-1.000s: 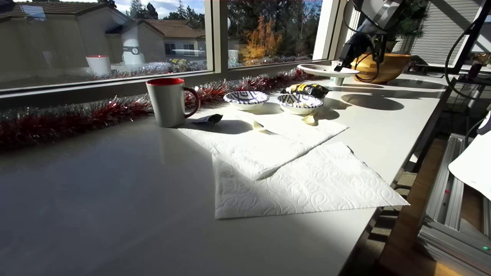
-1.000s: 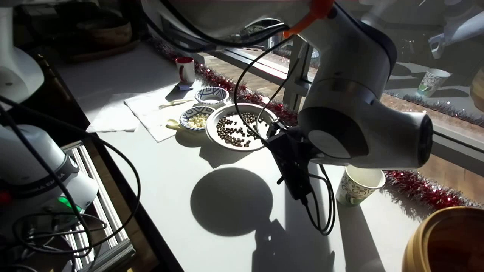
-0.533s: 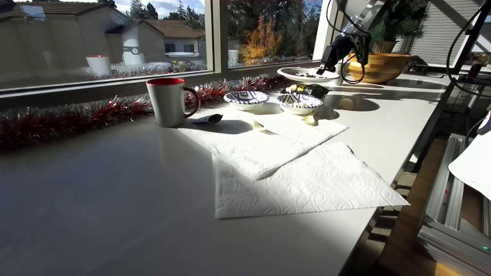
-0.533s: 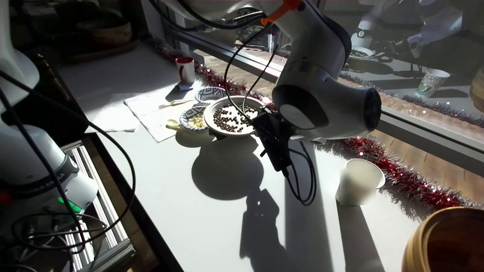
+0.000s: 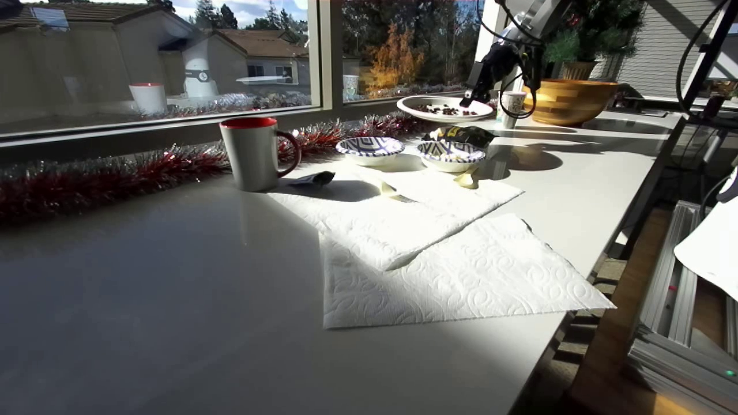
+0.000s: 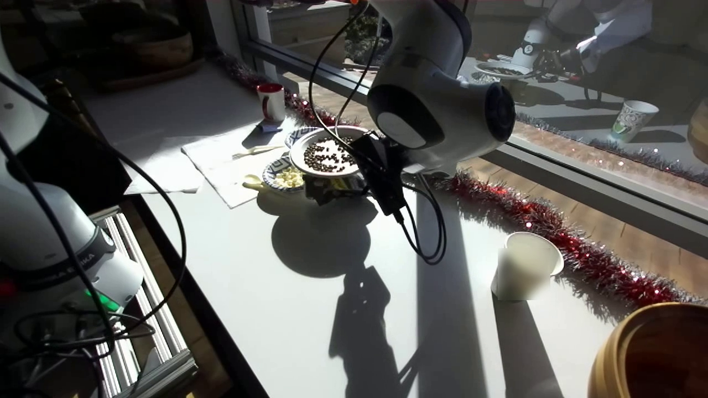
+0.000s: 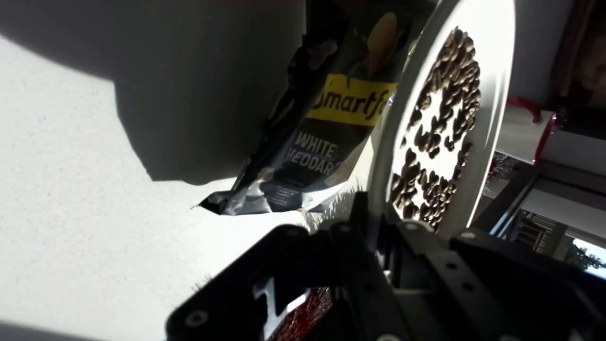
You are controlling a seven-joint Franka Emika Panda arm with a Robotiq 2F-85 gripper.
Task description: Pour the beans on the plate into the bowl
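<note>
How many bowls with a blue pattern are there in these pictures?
2. One bowl stands nearer the mug, partly hidden by the plate in an exterior view; the other bowl, with pale food, stands by the snack bag. A fully hidden third cannot be ruled out.

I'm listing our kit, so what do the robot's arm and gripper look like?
In an exterior view the arm is white and rounded, with dark joint covers and a green light low down. Black cables loop beside it. In the wrist view the gripper is black, with slim jointed links and pale round pin heads.
</note>
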